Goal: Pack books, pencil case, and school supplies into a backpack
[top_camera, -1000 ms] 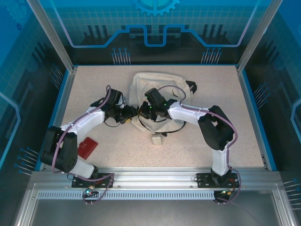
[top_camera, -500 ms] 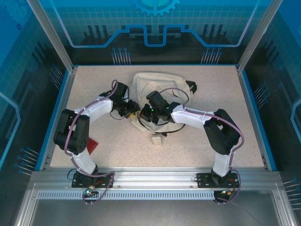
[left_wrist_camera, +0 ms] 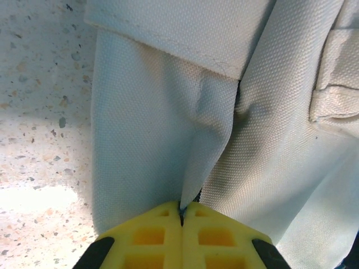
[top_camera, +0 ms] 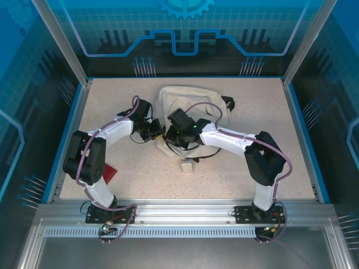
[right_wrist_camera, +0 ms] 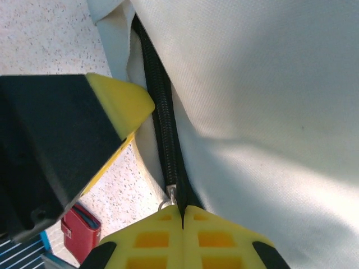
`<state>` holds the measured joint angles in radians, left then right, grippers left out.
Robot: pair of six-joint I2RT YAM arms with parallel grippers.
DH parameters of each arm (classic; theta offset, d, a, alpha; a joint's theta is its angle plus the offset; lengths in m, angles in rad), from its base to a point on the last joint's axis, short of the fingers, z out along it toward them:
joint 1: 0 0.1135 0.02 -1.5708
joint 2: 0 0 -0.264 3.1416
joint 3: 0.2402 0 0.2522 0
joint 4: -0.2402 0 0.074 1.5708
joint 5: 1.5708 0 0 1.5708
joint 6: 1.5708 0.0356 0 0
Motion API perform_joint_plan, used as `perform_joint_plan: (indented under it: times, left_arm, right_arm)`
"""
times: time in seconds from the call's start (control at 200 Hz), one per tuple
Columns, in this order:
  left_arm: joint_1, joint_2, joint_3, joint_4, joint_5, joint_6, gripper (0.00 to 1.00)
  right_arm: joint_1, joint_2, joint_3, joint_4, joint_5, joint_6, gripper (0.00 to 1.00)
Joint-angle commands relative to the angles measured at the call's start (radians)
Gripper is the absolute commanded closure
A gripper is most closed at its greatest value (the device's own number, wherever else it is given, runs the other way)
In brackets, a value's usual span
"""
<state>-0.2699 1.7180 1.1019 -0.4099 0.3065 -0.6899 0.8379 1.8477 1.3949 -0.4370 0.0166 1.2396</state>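
Backpack (top_camera: 193, 106) lies at the middle of the speckled table (top_camera: 280, 140), cream fabric, one only. We count two grippers, both at its near-left edge and almost touching each other. Left gripper (left_wrist_camera: 181, 212) has its yellow fingers pressed together on a raised fold of the bag's cloth. Right gripper (right_wrist_camera: 182, 212) is likewise closed, pinching the black tape beside the one small metal zip pull (right_wrist_camera: 171, 194) at the end of a black zip line (right_wrist_camera: 160, 106). In the right wrist view one finger of the left gripper sits just beside that zip, crowding the seam. Around them we see one red flat item (top_camera: 107, 172) by the left arm, partly hidden behind it in the top view and well apart from the bag. One small beige tag (top_camera: 188, 166) lies on the table just in front of the bag. One dark loop (top_camera: 208, 152) runs between tag and bag — strap or cable, we cannot tell.
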Motion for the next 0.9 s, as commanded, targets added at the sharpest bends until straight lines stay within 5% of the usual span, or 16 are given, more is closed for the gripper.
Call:
perform_joint_plan:
  times: [0.0,0.39,0.57,0.75,0.89]
  left_arm:
    - [0.014,-0.044,-0.032,0.046,-0.014,0.023,1.0]
    - [0.033,-0.056,-0.063,0.093,0.0,0.024,1.0]
    - [0.037,-0.066,-0.071,0.122,0.058,0.033,1.0]
    - [0.035,-0.075,-0.085,0.155,0.122,0.052,1.0]
    - [0.034,-0.081,-0.107,0.183,0.153,0.046,1.0]
  right_arm:
    - [0.041,-0.015,0.06,-0.225,0.117,-0.025,1.0]
    - [0.086,0.003,0.086,-0.442,0.216,0.001,1.0]
    - [0.055,-0.096,-0.048,-0.137,0.099,-0.049,1.0]
    - [-0.016,-0.036,0.015,-0.129,0.008,0.015,0.49]
    - [-0.037,0.025,0.049,-0.141,-0.027,0.094,0.43]
